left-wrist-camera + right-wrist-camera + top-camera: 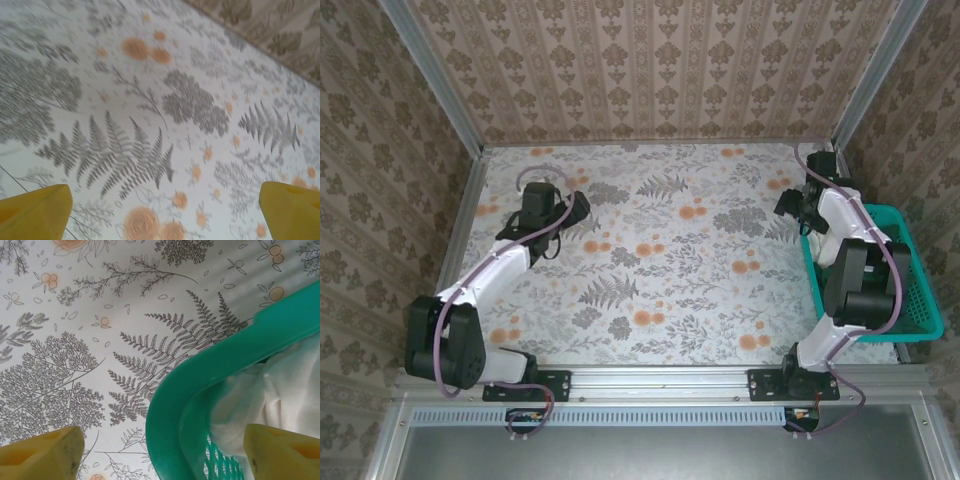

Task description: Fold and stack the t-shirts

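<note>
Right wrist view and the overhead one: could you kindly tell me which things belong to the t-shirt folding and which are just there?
For the job: white fabric inside the teal basket, probably a t-shirt; teal basket; left gripper; right gripper, both open.
Just there: floral table cover.

I count two arms, left arm [490,272] and right arm [850,280]; two pairs of jaws, four yellow fingertips [35,212]; one teal basket [918,295]; one counter [670,220]; one white fabric mass [285,385], pieces uncountable.
</note>
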Robot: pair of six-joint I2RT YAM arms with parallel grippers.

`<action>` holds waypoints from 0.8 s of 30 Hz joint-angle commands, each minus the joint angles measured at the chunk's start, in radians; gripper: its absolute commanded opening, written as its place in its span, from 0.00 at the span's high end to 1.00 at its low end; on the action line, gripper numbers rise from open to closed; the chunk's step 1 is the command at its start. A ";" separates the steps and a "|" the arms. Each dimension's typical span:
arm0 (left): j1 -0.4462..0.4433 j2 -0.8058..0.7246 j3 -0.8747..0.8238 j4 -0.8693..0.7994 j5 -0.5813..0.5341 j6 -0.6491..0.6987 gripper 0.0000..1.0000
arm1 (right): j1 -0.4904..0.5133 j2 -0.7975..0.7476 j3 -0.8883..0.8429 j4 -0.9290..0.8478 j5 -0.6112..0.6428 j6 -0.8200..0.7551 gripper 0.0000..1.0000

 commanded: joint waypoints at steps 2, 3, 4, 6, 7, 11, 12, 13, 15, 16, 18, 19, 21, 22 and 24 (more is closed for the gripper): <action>-0.064 -0.010 -0.016 -0.045 0.040 -0.036 0.05 | 0.000 0.056 0.046 -0.065 0.005 -0.043 0.25; -0.075 -0.015 -0.024 -0.048 0.049 -0.041 0.06 | 0.003 0.067 0.050 -0.070 -0.005 -0.044 0.31; -0.080 -0.023 -0.029 -0.053 0.052 -0.044 0.06 | 0.007 0.076 0.051 -0.070 -0.012 -0.046 0.36; -0.083 -0.047 -0.038 -0.069 0.061 -0.043 0.07 | 0.025 0.089 0.048 -0.068 -0.009 -0.054 0.47; -0.084 -0.058 -0.041 -0.079 0.062 -0.035 0.08 | 0.034 0.091 0.046 -0.064 -0.015 -0.057 0.55; -0.082 -0.119 -0.037 -0.130 0.052 0.011 0.08 | 0.100 0.066 0.019 -0.014 -0.059 -0.082 0.72; -0.080 -0.135 -0.033 -0.146 0.047 0.023 0.08 | 0.127 0.055 0.014 0.003 -0.073 -0.091 0.75; -0.080 -0.149 -0.028 -0.161 0.042 0.036 0.09 | 0.157 0.044 0.013 0.019 -0.094 -0.096 0.78; -0.075 -0.170 -0.014 -0.199 0.032 0.058 0.10 | 0.218 0.026 0.021 0.045 -0.134 -0.091 0.82; -0.071 -0.178 0.000 -0.225 0.028 0.070 0.10 | 0.260 0.021 0.030 0.057 -0.155 -0.091 0.84; -0.062 -0.191 0.022 -0.277 0.018 0.088 0.11 | 0.347 0.023 0.057 0.084 -0.200 -0.099 0.85; -0.055 -0.198 0.033 -0.305 0.010 0.094 0.11 | 0.396 0.031 0.072 0.099 -0.226 -0.112 0.85; -0.034 -0.215 0.039 -0.348 0.004 0.095 0.11 | 0.489 0.056 0.102 0.116 -0.263 -0.141 0.85; -0.018 -0.227 0.037 -0.368 0.003 0.088 0.11 | 0.538 0.077 0.118 0.148 -0.276 -0.162 0.85; 0.010 -0.255 0.023 -0.398 -0.006 0.066 0.11 | 0.612 0.122 0.155 0.154 -0.296 -0.182 0.84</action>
